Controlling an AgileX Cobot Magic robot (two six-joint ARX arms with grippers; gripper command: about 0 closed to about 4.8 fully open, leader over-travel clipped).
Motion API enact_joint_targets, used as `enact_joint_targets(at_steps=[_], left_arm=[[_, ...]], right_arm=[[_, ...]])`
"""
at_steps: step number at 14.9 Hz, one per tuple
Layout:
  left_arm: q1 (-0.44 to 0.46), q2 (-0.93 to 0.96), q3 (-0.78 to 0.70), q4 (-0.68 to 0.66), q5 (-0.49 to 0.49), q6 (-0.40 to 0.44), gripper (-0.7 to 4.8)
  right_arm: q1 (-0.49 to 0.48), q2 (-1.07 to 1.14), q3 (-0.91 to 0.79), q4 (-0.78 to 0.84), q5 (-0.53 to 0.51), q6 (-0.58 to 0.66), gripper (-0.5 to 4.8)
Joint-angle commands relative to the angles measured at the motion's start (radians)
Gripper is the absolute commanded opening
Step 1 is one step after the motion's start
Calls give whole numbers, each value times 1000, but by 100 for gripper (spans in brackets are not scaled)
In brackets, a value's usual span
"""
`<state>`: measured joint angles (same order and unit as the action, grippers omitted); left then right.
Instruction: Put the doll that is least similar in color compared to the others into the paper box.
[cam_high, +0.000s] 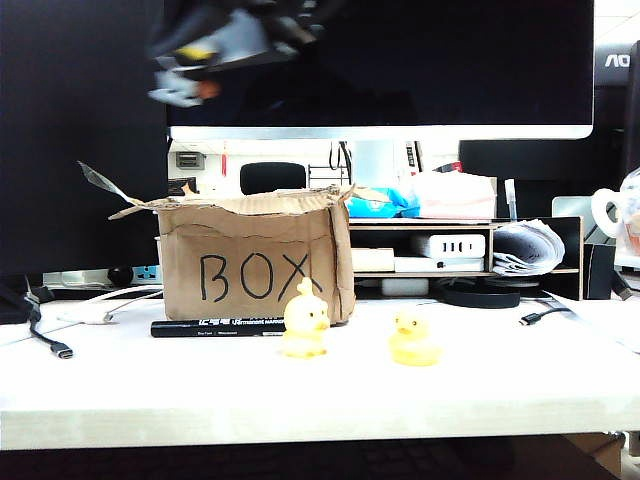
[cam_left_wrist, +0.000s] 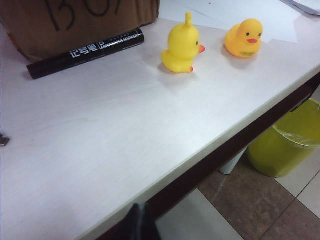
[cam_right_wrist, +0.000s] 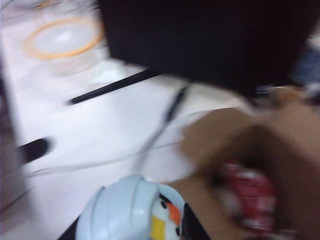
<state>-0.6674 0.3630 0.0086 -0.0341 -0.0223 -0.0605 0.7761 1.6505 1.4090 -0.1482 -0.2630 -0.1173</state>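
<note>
The doll (cam_right_wrist: 131, 209), with pale blue puffy hair and a yellow and orange face, sits between the dark fingers of my right gripper (cam_right_wrist: 130, 227), which is shut on it. In the exterior view that gripper (cam_high: 205, 60) is a blur high above the paper box (cam_high: 250, 265), with the doll (cam_high: 180, 92) a pale smear in it. The right wrist view looks down on the open brown paper box (cam_right_wrist: 280, 150) just beside the doll. The others, a tufted yellow duck (cam_high: 305, 320) and a squat one (cam_high: 413, 338), stand in front of the box. My left gripper (cam_left_wrist: 141, 224) hangs shut off the table's front edge.
A black marker (cam_high: 215, 327) lies along the box's front. Something red (cam_right_wrist: 247, 192) lies inside the box. A big dark monitor (cam_high: 400, 60) rises behind, with a shelf (cam_high: 460, 250) and cables (cam_high: 50, 340) around it. A yellow bin (cam_left_wrist: 287, 145) stands on the floor.
</note>
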Motion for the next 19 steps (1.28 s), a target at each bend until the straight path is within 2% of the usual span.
enact_joint_targets(at_steps=[1, 4, 6, 10, 12, 15, 18, 19], left_arm=[[1, -1, 1, 13, 0, 0, -5], [11, -8, 1, 12, 2, 0, -5], [75, -66, 1, 6, 4, 0, -5], [223, -216, 1, 6, 0, 0, -5], [275, -269, 1, 6, 0, 0, -5], [337, -306, 1, 6, 0, 0, -5], [376, -313, 1, 6, 2, 0, -5], [403, -314, 1, 5, 2, 0, -5]], right_arm=[[-83, 28, 50, 24, 24, -5, 118], [-177, 142, 155, -12, 27, -7, 124], [-183, 201, 232, -92, 47, -10, 182], [-181, 244, 270, -88, 60, -14, 190], [-182, 267, 295, -97, 61, -14, 247], [-182, 296, 343, -158, 63, -14, 276], [-180, 286, 347, -167, 63, -8, 273], [-180, 270, 347, -169, 63, 16, 224]])
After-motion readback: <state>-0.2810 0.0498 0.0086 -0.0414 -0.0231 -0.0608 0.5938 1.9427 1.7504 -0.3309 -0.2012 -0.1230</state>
